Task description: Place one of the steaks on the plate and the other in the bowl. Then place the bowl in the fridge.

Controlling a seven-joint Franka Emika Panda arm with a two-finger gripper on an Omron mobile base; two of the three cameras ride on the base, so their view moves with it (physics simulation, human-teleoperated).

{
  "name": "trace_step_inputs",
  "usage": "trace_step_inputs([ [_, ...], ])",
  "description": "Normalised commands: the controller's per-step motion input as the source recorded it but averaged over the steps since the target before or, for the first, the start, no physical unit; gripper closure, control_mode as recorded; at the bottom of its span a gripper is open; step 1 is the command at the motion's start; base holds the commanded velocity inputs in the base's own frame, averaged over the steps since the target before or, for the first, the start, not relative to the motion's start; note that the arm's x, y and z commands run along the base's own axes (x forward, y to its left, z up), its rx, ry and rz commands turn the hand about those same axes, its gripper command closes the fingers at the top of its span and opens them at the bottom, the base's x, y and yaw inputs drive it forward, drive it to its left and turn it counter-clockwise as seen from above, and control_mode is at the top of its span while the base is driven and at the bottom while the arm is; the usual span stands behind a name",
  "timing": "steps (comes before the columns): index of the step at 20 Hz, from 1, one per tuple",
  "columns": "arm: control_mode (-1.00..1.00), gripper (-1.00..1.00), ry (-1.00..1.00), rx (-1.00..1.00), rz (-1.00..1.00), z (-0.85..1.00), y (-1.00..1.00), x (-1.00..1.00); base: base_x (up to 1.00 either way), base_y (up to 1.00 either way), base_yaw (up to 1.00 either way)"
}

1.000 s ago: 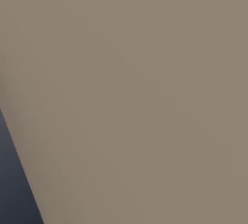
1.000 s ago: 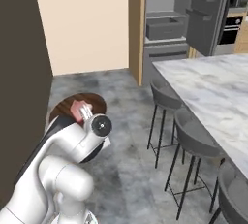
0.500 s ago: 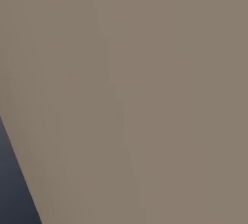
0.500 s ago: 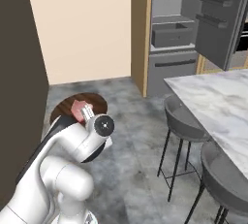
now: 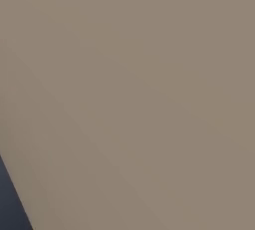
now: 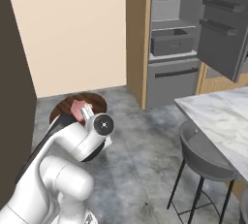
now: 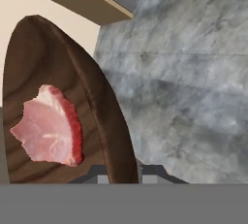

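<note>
The dark brown bowl (image 7: 58, 97) hangs above the grey floor, and the hand view sees it close and from the side. A pale pink steak (image 7: 48, 131) with a red edge lies inside it. My gripper (image 7: 127, 172) is shut on the bowl's near rim, one dark fingertip on each side of the rim. From the right base view, the bowl (image 6: 92, 102) and the steak (image 6: 79, 108) sit just beyond my bent wrist. The fridge (image 6: 174, 48) stands open ahead to the right, showing grey shelves and a drawer. The plate is out of view.
The fridge door (image 6: 223, 29) with its racks swings open on the right. A marble counter (image 6: 218, 116) with a grey stool (image 6: 203, 155) under it lies to the right. A dark panel (image 6: 14, 97) stands close on the left. A flat taupe surface (image 5: 127, 74) faces the left base camera.
The whole right base view has shifted: the base has moved, and the open fridge now looks larger and nearer. The bowl with the steak stays in my grip.
</note>
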Motion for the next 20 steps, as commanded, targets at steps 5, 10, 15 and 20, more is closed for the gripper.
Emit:
trace_step_inputs([
  [5,1.00,1.00,0.00,0.00,0.00,0.00,0.00,0.00,1.00,0.00,-0.14],
  [10,1.00,1.00,0.00,0.00,0.00,0.00,0.00,0.00,1.00,0.07,-0.19],
  [15,1.00,1.00,0.00,0.00,0.00,0.00,0.00,0.00,1.00,0.53,-0.39],
  [20,1.00,1.00,0.00,0.00,0.00,0.00,0.00,0.00,1.00,0.57,-0.50],
])
